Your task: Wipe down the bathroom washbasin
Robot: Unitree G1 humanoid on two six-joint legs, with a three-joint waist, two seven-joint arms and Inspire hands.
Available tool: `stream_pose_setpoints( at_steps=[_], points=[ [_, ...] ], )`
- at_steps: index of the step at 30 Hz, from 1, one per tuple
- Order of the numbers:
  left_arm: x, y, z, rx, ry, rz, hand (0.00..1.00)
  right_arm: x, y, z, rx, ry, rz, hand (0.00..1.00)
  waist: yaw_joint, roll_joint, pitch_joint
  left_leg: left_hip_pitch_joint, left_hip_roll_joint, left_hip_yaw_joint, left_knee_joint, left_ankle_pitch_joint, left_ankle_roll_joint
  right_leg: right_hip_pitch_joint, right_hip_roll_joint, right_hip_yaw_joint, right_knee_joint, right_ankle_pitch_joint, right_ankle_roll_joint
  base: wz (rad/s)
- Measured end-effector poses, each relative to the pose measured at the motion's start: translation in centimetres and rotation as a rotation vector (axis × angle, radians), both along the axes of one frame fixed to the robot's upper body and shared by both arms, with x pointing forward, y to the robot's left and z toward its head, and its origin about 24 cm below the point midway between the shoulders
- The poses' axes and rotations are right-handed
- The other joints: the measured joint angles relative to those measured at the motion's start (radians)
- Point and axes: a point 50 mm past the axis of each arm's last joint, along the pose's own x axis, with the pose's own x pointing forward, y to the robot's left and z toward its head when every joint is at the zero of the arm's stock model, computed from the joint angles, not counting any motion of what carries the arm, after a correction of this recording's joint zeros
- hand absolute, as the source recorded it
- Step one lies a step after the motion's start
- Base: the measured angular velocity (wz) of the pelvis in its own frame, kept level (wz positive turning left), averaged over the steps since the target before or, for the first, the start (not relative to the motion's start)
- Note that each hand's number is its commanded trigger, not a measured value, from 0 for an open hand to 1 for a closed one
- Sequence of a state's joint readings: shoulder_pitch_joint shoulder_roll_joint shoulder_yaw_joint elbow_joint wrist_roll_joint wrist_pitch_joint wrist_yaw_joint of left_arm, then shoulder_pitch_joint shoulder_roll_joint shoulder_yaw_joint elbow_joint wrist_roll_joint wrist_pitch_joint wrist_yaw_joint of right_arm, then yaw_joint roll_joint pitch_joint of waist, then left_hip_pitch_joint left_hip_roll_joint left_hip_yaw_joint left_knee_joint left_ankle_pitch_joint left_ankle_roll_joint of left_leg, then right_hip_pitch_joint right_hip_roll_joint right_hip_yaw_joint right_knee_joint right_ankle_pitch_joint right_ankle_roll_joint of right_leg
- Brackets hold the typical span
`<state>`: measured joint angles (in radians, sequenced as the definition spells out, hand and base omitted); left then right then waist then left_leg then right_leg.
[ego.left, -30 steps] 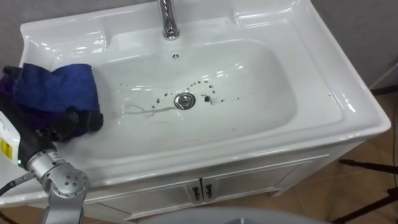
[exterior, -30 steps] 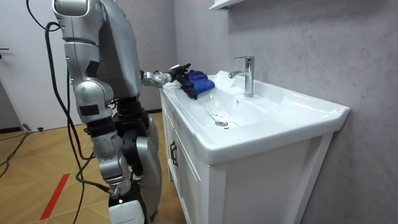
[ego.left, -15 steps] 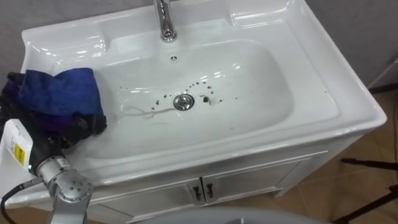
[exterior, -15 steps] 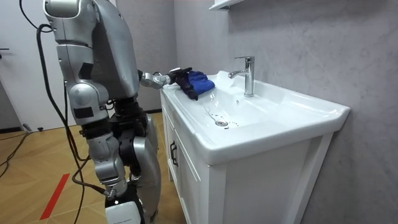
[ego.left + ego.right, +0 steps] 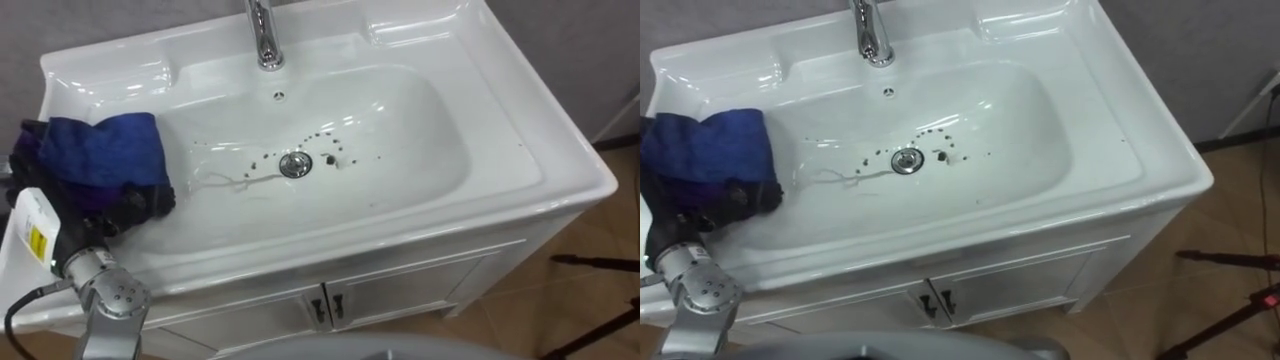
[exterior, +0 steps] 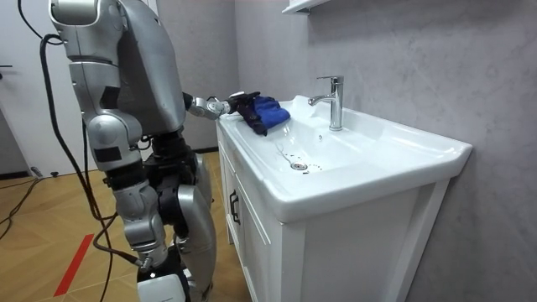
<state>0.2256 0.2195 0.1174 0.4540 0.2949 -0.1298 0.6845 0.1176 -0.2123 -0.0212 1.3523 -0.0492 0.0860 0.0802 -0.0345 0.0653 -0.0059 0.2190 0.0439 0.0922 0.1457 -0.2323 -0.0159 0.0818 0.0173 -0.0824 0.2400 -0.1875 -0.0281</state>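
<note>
Open against a bunched blue cloth (image 5: 100, 155), the left hand (image 5: 118, 203) sits at the left ledge of the white basin (image 5: 440, 150) in the left eye view. Its dark fingers lie open along the cloth's lower edge, and the forearm comes in from the lower left corner. The cloth lies over the ledge, its right edge reaching the top of the bowl's left slope. Dark specks (image 5: 330, 138) are scattered round the drain (image 5: 295, 164) in the middle of the bowl, below the chrome tap (image 5: 266, 40), with a thin wavy streak (image 5: 230, 180) between drain and cloth. The dirt therefore lies to the right of the fingers and down the slope, well apart from the cloth, so the wipe probably calls for a sweep rightward across the bowl.

From the room view, the robot stands upright in front of the vanity cabinet (image 6: 336, 252), on the room view's left, with the arm stretched over the corner.

Seen by the right eye view, the fingers rest against the cloth's lower right corner beside the rim, and the bowl is not yet wiped.
</note>
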Motion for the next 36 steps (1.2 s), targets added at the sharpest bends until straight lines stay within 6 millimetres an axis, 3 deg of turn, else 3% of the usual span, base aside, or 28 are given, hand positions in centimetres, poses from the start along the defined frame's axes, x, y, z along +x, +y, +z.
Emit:
stream_pose_setpoints(
  at_steps=[12, 17, 18, 19, 20, 22, 23, 36],
  points=[
    [0.1, 0.0, -0.3, 0.009, 0.043, -0.022, 0.00, -0.1, 0.0, 0.0, 0.008, 0.004, -0.002, 0.00, -0.003, 0.003, 0.0004, 0.001, 0.000, 0.006, -0.001, 0.000, 0.000, -0.008, 0.001, 0.005, 0.004, 0.000, 0.000, 0.00],
    [0.3, 0.0, -1.2, 0.010, 0.117, -0.070, 0.00, -0.1, -0.2, 0.1, 0.005, 0.008, -0.003, 0.00, 0.000, 0.017, 0.0010, 0.003, 0.001, 0.014, -0.002, 0.000, 0.000, -0.005, 0.003, 0.015, 0.004, 0.000, 0.000, -0.04],
    [0.2, 0.0, -1.4, -0.005, 0.144, -0.091, 0.05, -0.2, -0.2, 0.1, 0.004, 0.015, -0.005, 0.00, -0.001, 0.020, 0.0014, 0.003, 0.001, 0.014, -0.004, 0.000, 0.000, -0.007, 0.004, 0.015, 0.004, 0.000, 0.000, 0.00],
    [0.3, 0.1, -1.6, -0.015, 0.163, -0.104, 0.23, -0.2, -0.3, 0.1, 0.003, 0.022, -0.006, 0.00, -0.003, 0.024, 0.0014, 0.003, 0.001, 0.014, -0.010, 0.000, 0.000, -0.007, 0.004, 0.015, 0.004, 0.000, 0.000, 0.00],
    [0.3, 0.1, -1.6, -0.018, 0.169, -0.108, 0.51, -0.3, -0.3, 0.1, 0.002, 0.026, -0.007, 0.00, -0.005, 0.024, 0.0014, 0.003, 0.002, 0.014, -0.013, 0.000, 0.000, -0.007, 0.005, 0.015, 0.004, 0.000, 0.000, 0.00],
    [0.2, 0.2, -1.7, -0.020, 0.194, -0.129, 0.80, -0.5, -0.3, 0.1, 0.001, 0.040, -0.015, 0.00, -0.013, 0.026, 0.0014, 0.004, 0.002, 0.014, -0.014, 0.001, -0.001, -0.007, 0.006, 0.017, 0.005, 0.000, 0.000, 0.00],
    [0.2, 0.3, -1.8, -0.015, 0.203, -0.136, 1.00, -0.6, -0.4, 0.1, 0.002, 0.042, -0.016, 0.00, -0.013, 0.026, 0.0014, 0.004, 0.002, 0.014, -0.014, 0.001, -0.001, -0.007, 0.007, 0.017, 0.006, 0.000, -0.001, 0.00],
    [1.2, 3.0, 0.0, 0.103, 0.210, -0.127, 1.00, -0.5, -1.1, 0.4, 0.005, 0.046, -0.014, 0.00, -0.012, 0.027, -0.0018, 0.009, 0.006, 0.064, -0.012, 0.001, -0.002, -0.028, 0.013, 0.048, 0.019, 0.004, -0.005, -0.10]
  ],
)
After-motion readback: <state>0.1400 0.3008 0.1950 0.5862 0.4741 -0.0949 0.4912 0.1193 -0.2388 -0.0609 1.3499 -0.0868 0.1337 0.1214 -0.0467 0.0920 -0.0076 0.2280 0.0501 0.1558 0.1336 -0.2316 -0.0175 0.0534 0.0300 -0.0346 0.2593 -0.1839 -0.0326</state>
